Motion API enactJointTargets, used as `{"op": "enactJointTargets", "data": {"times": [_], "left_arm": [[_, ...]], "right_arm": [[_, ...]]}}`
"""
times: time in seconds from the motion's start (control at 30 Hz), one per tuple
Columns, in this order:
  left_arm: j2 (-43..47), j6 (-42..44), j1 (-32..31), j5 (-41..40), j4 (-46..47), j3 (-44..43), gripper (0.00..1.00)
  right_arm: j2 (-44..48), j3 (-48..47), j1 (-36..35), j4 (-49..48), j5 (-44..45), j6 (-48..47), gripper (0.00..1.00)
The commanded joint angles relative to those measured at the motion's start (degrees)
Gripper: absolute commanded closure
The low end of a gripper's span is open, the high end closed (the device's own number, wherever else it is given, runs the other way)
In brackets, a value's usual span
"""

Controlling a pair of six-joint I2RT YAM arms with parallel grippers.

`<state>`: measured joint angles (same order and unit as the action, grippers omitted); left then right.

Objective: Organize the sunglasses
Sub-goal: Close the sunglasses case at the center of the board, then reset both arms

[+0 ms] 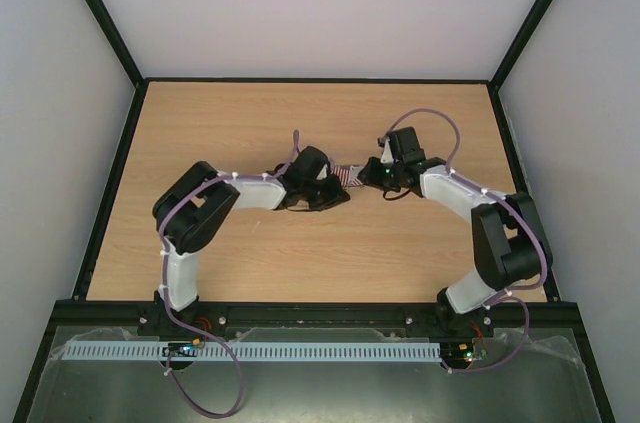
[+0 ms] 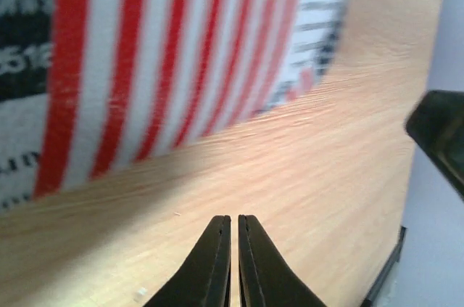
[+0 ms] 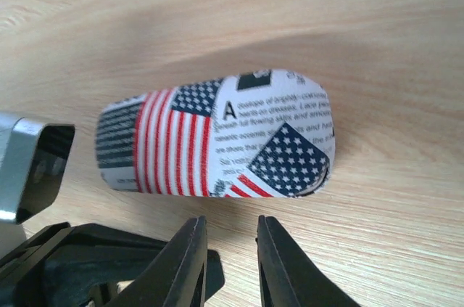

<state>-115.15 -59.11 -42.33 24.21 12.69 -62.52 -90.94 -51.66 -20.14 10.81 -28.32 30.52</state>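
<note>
Black tapered left gripper (image 2: 232,218), jaws together; right gripper (image 3: 230,224), jaws slightly apart, gripping nothing; oblong flag-print case (image 3: 217,136), rounded ends, on woodgrain table (image 3: 362,17).

Setting: a robotics laboratory test cell.

Indicators:
- A wood-grain tabletop (image 1: 300,263) is enclosed by plain white panels (image 1: 320,3) set in a black frame (image 1: 104,18).
- Two black-and-white robot arms, the left arm (image 1: 182,278) and the right arm (image 1: 510,243), are bolted to a black rail (image 1: 320,317) at the near edge.
- Purple cables (image 1: 430,111) run along the arms.
- A white slotted cable duct (image 1: 300,351) lies in front of the rail.
</note>
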Motion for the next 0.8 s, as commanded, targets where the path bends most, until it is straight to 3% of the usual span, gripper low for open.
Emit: {"op": "enactJointTargets", "data": {"times": [0.0, 0.13, 0.33, 0.7, 0.77], "left_arm": [[6.85, 1.13, 1.38, 0.57, -1.77, 0.82, 0.93], [9.69, 1.65, 3.70, 0.69, -2.16, 2.80, 0.92], [16.96, 2.94, 7.74, -0.01, -2.48, 9.86, 0.87], [40.01, 11.88, 15.15, -11.90, -18.29, 19.56, 0.70], [44.90, 12.44, 15.88, -14.00, -20.60, 21.19, 0.66]], "right_arm": [[3.59, -2.84, 0.77, 3.89, 4.69, -0.70, 0.76], [1.22, -4.54, 2.01, 7.92, 12.75, 0.04, 0.75], [-2.61, -3.88, 3.83, 8.02, 14.76, 1.12, 0.74], [2.06, -0.57, 3.80, 9.68, 17.75, 0.33, 0.71], [4.69, 0.69, 3.85, 9.76, 17.76, 0.52, 0.66]]}}
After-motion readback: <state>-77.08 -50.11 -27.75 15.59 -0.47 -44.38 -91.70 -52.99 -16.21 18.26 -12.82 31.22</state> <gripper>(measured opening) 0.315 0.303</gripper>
